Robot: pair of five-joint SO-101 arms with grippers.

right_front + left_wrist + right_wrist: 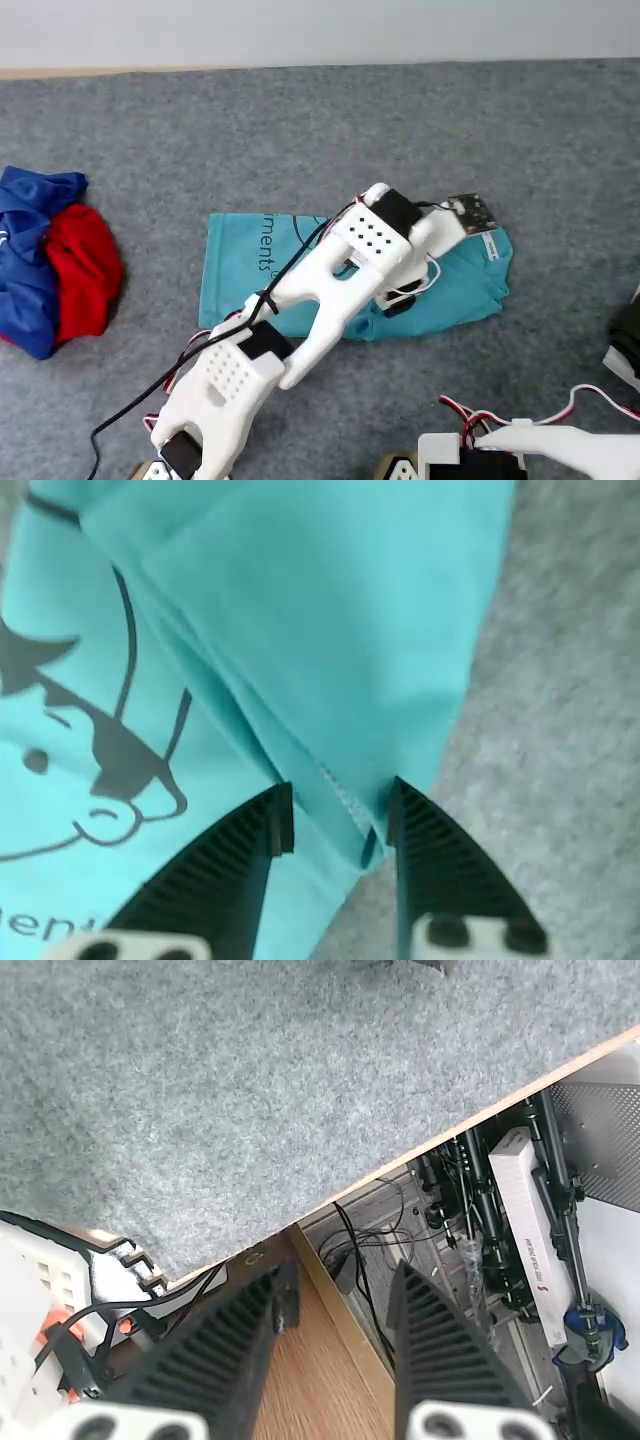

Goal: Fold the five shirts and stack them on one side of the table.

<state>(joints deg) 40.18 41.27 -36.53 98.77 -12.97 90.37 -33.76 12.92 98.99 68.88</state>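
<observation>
High view: a teal shirt (255,265) lies near the middle of the grey table (300,130), flattened, with one side already turned in over the body, so I judge this to be the fold in progress. The left arm (300,300) stretches across it, its head low over the folded end, the right place to take an edge for the next turn. At the table's far left a blue shirt (30,260) and a red shirt (88,268) sit crumpled together, touching; unfolded, probably waiting. The right arm (570,448) lies at the near edge, well apart from the cloth, likely parked out of the way. A dark item (627,335) at the right border; cannot identify it. Left wrist view: the left gripper (335,815) has its fingers apart, straddling a doubled hem of the teal shirt; cloth runs between them, not yet pinched as far as I can tell. Right wrist view: the right gripper (338,1285) also has fingers apart, nothing between them, over the table's edge with cables (370,1245) below. Containers: the bare tabletop holds all the shirts.
</observation>
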